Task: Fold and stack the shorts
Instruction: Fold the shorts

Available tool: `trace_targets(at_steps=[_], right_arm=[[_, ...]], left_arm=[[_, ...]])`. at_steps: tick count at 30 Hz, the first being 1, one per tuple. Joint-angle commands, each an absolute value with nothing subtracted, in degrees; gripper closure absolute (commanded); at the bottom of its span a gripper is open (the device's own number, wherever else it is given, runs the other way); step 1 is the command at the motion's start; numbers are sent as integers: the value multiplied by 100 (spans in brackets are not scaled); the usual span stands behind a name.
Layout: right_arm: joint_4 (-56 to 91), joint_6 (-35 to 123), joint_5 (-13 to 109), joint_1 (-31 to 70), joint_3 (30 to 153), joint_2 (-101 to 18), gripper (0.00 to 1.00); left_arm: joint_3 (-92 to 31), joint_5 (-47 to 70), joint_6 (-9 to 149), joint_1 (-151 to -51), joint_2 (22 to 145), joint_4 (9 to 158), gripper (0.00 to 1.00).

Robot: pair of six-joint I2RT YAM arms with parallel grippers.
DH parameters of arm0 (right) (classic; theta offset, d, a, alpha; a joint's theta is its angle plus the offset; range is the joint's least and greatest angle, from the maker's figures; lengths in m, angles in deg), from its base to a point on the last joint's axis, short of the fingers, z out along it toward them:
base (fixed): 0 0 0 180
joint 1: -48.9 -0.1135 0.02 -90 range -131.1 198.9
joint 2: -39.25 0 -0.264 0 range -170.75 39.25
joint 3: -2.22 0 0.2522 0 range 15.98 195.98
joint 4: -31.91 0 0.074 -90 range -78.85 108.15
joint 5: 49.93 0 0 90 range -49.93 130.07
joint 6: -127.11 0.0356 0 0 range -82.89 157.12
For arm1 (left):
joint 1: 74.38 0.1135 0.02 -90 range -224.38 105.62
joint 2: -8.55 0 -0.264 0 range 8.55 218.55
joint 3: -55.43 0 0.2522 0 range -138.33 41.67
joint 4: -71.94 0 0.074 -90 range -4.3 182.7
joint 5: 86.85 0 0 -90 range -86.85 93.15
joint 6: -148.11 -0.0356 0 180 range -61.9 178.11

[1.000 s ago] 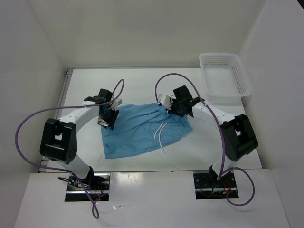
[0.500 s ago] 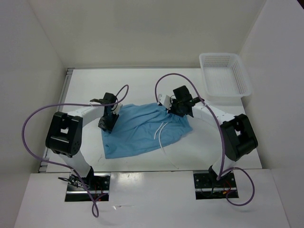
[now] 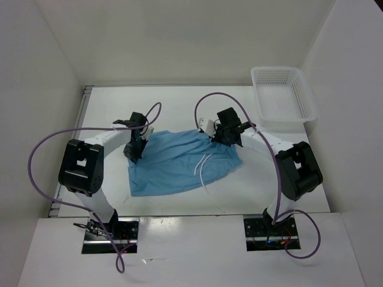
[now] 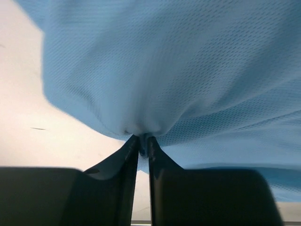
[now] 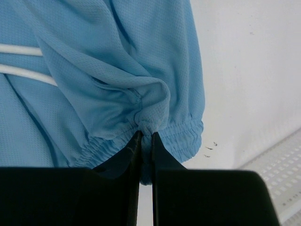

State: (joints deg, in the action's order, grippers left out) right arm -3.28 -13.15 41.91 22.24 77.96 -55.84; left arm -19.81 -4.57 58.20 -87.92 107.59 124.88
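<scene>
The light blue shorts lie spread on the white table between my two arms, their white drawstring trailing toward the near edge. My left gripper is shut on the far left corner of the shorts, pinching a fold of the cloth between its fingertips. My right gripper is shut on the gathered waistband at the far right corner, its tips closed on the bunched elastic. Two strands of drawstring cross the cloth in the right wrist view.
A white plastic mesh basket stands at the back right of the table; its rim shows in the right wrist view. White walls enclose the table on three sides. Purple cables loop over both arms.
My left gripper has shifted a little toward the far left corner of the shorts and pulled that edge slightly. The right gripper has stayed where it was.
</scene>
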Motion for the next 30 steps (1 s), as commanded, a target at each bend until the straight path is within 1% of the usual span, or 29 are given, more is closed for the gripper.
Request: trace_targets(at_steps=[1, 2, 3, 5, 7, 10, 15, 18, 20, 22, 24, 30], right_arm=[[-23, -1448, 3954, 2183, 8067, -5638, 100], [-22, -1448, 3954, 2183, 8067, -5638, 100], [-22, -1448, 3954, 2183, 8119, -5638, 100], [-22, -1448, 3954, 2183, 8120, -5638, 100], [-22, -1448, 3954, 2183, 8120, -5638, 100], [-22, -1448, 3954, 2183, 8120, -5638, 100], [-74, -1448, 4059, 2183, 8006, -5585, 100], [-75, -1448, 4059, 2183, 8006, -5533, 100], [-75, -1448, 4059, 2183, 8006, -5532, 100], [-75, -1448, 4059, 2183, 8006, -5532, 100], [-75, -1448, 4059, 2183, 8006, -5532, 100], [-75, -1448, 4059, 2183, 7953, -5532, 100]], left_arm=[[-2582, -660, 5811, -8642, 10707, 12692, 79], [-2583, -721, 5811, -8642, 10707, 12692, 75], [-2583, -722, 5811, -8642, 10707, 12692, 67], [-2478, -722, 5811, -8642, 10707, 12692, 61], [-2373, -548, 5811, -8642, 10707, 12754, 58], [-2250, -266, 5811, -8765, 10558, 12903, 58], [-2144, -203, 5811, -8818, 10558, 13097, 58], [-2092, -396, 5811, -8818, 10558, 13176, 58], [-2003, -712, 5811, -8818, 10610, 12974, 58], [-1924, -792, 5811, -8818, 10610, 12921, 58], [-1924, -792, 5811, -8818, 10672, 12860, 65], [-1924, -967, 5811, -8572, 10839, 12508, 75]])
